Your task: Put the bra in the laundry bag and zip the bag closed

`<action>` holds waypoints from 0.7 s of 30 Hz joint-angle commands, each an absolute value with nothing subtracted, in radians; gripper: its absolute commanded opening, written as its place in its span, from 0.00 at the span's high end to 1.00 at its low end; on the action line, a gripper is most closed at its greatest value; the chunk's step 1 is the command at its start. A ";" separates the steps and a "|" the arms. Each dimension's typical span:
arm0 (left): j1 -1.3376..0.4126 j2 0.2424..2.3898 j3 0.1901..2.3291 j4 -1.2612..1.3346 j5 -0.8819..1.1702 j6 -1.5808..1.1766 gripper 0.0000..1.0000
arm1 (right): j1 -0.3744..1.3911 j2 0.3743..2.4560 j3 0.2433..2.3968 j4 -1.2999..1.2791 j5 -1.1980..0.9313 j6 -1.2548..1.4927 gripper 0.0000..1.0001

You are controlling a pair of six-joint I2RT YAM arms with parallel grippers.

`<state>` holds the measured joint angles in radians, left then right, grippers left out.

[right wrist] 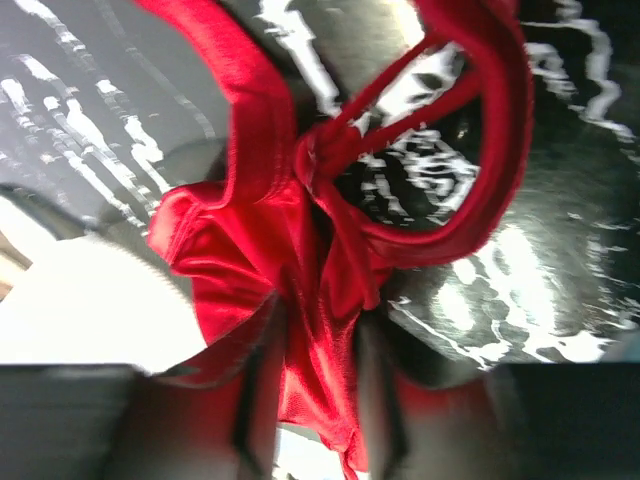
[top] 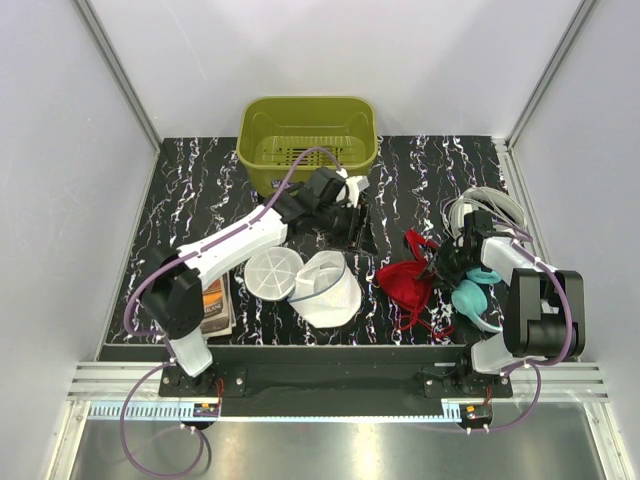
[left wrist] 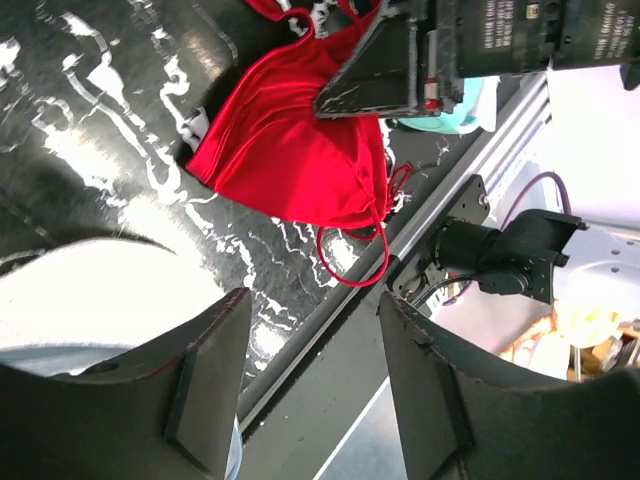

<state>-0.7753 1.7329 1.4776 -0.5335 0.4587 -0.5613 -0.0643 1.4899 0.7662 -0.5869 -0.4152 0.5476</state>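
Trouble is most likely to start at the grip. The right tool (top: 441,266) is pinching a bunched fold of the bra (top: 403,281), its jaws drawn close around a narrow ridge of thin fabric. A hold that slight could let the cloth slide out once the weight is hanging from it.

The bra is lying on the worktop (top: 200,200) at about four o'clock from centre, and at three o'clock of the laundry bag (top: 330,292). One strap (right wrist: 505,140) is looping loose beyond the grip. On a lift it could drag over the teal item (top: 468,296) lying at about four o'clock of the bra, or catch on the bag's rim and later foul the zipper.

The bag appears to be lying open, with its round flap (top: 272,272) folded out at ten o'clock, and nothing is steadying it. The left tool (left wrist: 315,310) is hanging about half open and holding nothing, near one to two o'clock of the bag. A light pouch left unheld like this may skid or tip when the garment is pushed in.
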 commanded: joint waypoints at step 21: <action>-0.745 1.373 1.108 -0.128 0.368 -1.072 0.20 | -0.005 1.212 0.988 -0.525 -0.844 0.727 1.00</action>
<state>-0.7483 1.4319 1.1995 -0.3756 0.3809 -0.9138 -0.0280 1.2285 0.9035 -0.5682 -0.7490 0.6304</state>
